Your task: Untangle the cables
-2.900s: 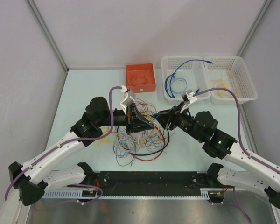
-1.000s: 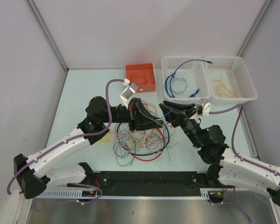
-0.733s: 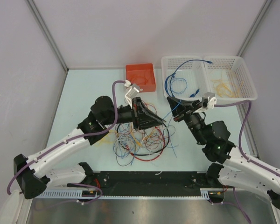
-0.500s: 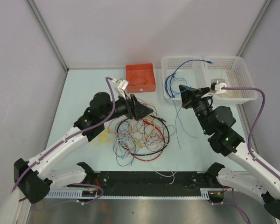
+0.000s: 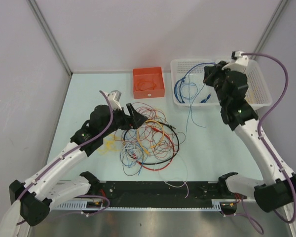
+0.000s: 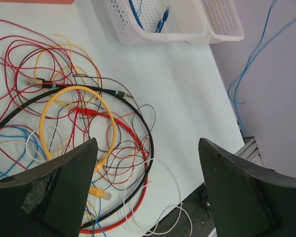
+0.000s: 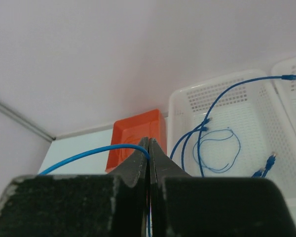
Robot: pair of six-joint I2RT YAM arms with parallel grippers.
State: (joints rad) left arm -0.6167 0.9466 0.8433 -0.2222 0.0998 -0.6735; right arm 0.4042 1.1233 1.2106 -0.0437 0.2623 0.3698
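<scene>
The cables [image 5: 149, 139] lie in a loose tangle of red, orange, yellow, black, blue and white loops on the pale table, also seen in the left wrist view [image 6: 74, 108]. My left gripper [image 5: 134, 114] hovers open over the tangle's left part, with nothing between its fingers [image 6: 54, 192]. My right gripper [image 5: 208, 78] is raised high over the white basket [image 5: 176, 101]. It is shut on a thin blue cable [image 7: 89, 154] right at its tips [image 7: 149, 147]. That blue cable [image 5: 189, 116] hangs down in the air, clear of the table.
An orange box [image 5: 148, 82] stands behind the tangle. Two white baskets sit at the back right: the left one holds blue cables [image 7: 214, 148], the right one [image 5: 266, 101] yellowish ones. A white cable end [image 6: 187, 197] reaches toward the table's near edge.
My left gripper has opened, let go of the tangle and drawn back left. My right gripper shut on the blue cable and rose back-right over the baskets, drawing it out of the tangle.
</scene>
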